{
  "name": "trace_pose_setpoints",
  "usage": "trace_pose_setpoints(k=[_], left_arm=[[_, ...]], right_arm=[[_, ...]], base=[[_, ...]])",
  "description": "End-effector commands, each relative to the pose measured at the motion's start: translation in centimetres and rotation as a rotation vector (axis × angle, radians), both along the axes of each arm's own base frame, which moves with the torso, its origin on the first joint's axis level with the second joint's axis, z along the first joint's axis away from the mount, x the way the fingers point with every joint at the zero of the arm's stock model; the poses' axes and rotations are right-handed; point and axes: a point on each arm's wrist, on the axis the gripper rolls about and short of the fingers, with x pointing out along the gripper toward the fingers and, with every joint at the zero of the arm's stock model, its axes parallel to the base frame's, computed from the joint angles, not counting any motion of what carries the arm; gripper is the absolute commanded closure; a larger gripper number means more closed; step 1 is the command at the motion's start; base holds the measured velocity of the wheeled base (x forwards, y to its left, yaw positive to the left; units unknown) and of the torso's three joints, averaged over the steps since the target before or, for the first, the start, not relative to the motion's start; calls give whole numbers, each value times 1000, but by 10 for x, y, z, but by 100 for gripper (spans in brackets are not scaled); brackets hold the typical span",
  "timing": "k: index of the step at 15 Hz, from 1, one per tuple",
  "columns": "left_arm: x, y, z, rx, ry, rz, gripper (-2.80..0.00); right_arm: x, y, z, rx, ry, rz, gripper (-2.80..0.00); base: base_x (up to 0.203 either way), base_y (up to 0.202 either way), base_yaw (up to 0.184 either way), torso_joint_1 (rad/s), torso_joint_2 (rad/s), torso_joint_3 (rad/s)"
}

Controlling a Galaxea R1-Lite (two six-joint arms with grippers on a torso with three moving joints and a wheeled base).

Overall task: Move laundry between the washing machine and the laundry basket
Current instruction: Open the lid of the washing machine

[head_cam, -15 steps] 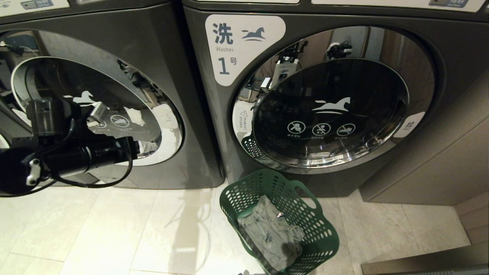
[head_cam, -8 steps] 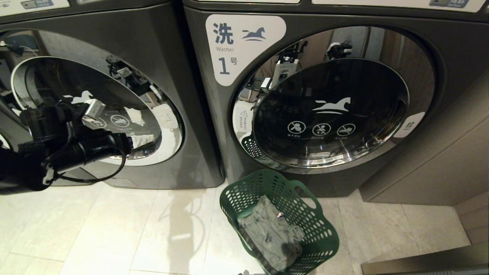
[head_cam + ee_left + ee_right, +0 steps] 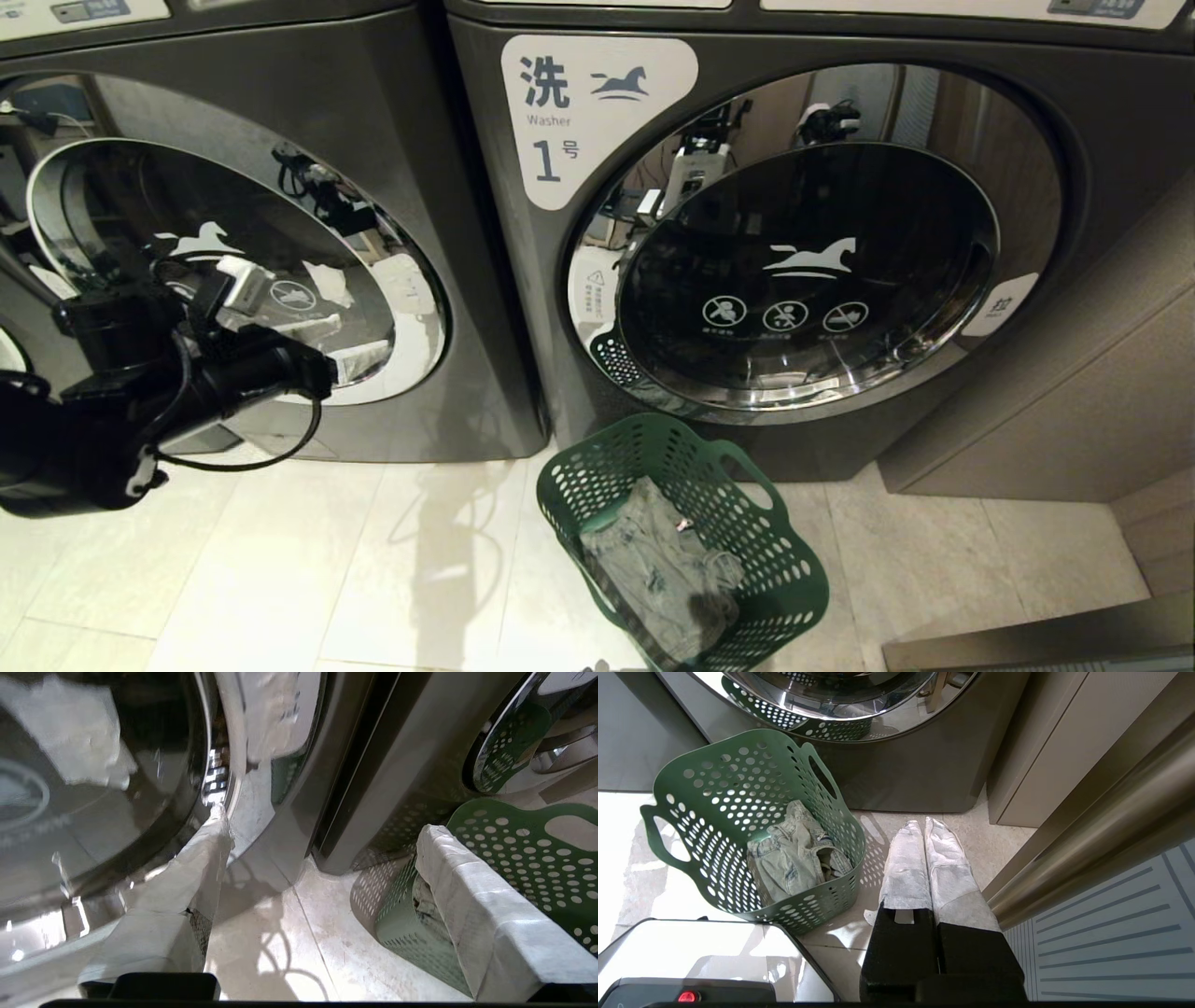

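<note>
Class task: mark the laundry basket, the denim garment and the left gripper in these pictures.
laundry basket (image 3: 794,569): head view, perforated right wall.
denim garment (image 3: 789,863): right wrist view, middle of the crumpled fabric.
left gripper (image 3: 322,858): left wrist view, gap midway between its open fingertips.

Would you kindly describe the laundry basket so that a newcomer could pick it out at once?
Find the dark grey washing machine labelled 1, the right-hand one of the two front-loaders. On the pale floor tiles just before its round door stands the laundry basket, holding a faded denim garment. It alone is dark green plastic, pierced all over with round holes.
</note>
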Motion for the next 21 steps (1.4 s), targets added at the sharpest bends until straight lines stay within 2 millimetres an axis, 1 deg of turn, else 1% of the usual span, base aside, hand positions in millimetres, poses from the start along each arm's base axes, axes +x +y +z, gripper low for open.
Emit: trace_pose_setpoints(k=[1, 2, 5, 6, 10, 11, 13, 15, 17, 18, 21], left_arm=[[-5, 2, -6, -3, 22, 5, -280], [-7, 5, -7, -5, 30, 12, -280], [-15, 12, -2, -7, 26, 35, -280], [-21, 17, -4, -6, 36, 54, -280], [-31, 35, -9, 1, 22, 114, -280], [-31, 38, -5, 5, 3, 125, -280], [-33, 47, -6, 10, 9, 192, -280], [-31, 48, -10, -1, 25, 209, -280], [-29, 45, -10, -26, 33, 185, -280], [-26, 43, -12, -49, 42, 135, -280], [-10, 44, -11, -92, 27, 15, -280]], right_arm=[[0, 0, 0, 0, 0, 0, 0], [0, 0, 0, -1, -2, 0, 0], [0, 0, 0, 0, -1, -1, 0], [0, 0, 0, 0, 0, 2, 0], [0, 0, 0, -1, 0, 0, 0], [0, 0, 0, 0, 0, 2, 0], [0, 0, 0, 0, 0, 0, 0], [0, 0, 0, -1, 0, 1, 0], [0, 0, 0, 0, -1, 0, 0], [0, 0, 0, -1, 1, 0, 0], [0, 0, 0, 0, -1, 1, 0]], base=[[0, 0, 0, 0, 0, 0], [0, 0, 0, 0, 0, 0], [0, 0, 0, 0, 0, 0], [0, 0, 0, 0, 0, 0], [0, 0, 0, 0, 0, 0], [0, 0, 0, 0, 0, 0], [0, 0, 0, 0, 0, 0], [0, 0, 0, 0, 0, 0], [0, 0, 0, 0, 0, 0], [0, 0, 0, 0, 0, 0], [0, 0, 0, 0, 0, 0]])
